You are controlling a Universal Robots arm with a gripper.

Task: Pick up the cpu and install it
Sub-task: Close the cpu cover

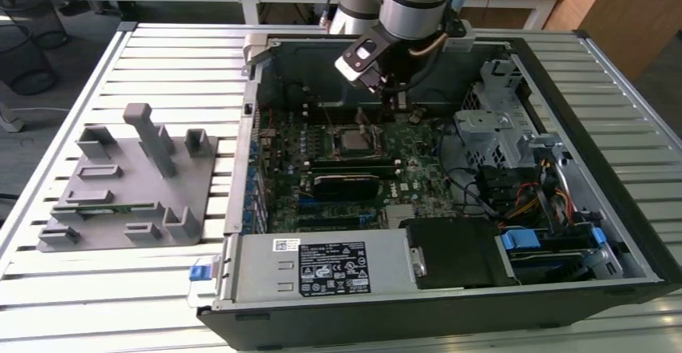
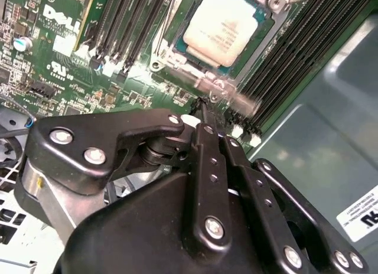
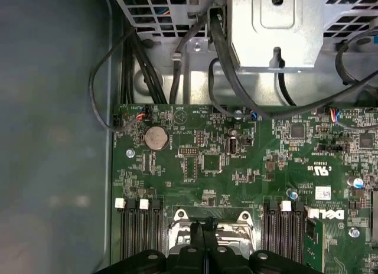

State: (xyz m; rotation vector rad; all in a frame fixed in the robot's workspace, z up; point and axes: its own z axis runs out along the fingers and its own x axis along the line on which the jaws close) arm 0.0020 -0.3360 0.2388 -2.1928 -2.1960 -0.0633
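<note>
The arm reaches down into the open computer case [image 1: 628,209] on the slatted table [image 1: 160,65], with the claw [image 1: 397,97] just above the green board [image 1: 421,173], at the far edge of the socket. The cpu [image 2: 221,26] is not in the claw. In the second wrist view it lies flat in the socket [image 2: 171,49], silver lid up, between the rows of black memory slots [image 2: 283,55], and from across the room it shows as a pale square in the middle of the board [image 1: 355,140]. The claw [image 2: 204,105] is closed: its two fingers [image 2: 209,168] lie pressed together into one thin tip, and I can see nothing held between them. That tip sits just beside the socket's rim, near a small blurred metal piece. I can't tell whether it touches anything. The grey holder [image 1: 128,185] stands on the table at the exterior view's left, well apart from the case. To my eye the picking up and placing are done, since the chip looks seated and square. Whether the socket's clamp is locked down over it, I can't make out.
</note>
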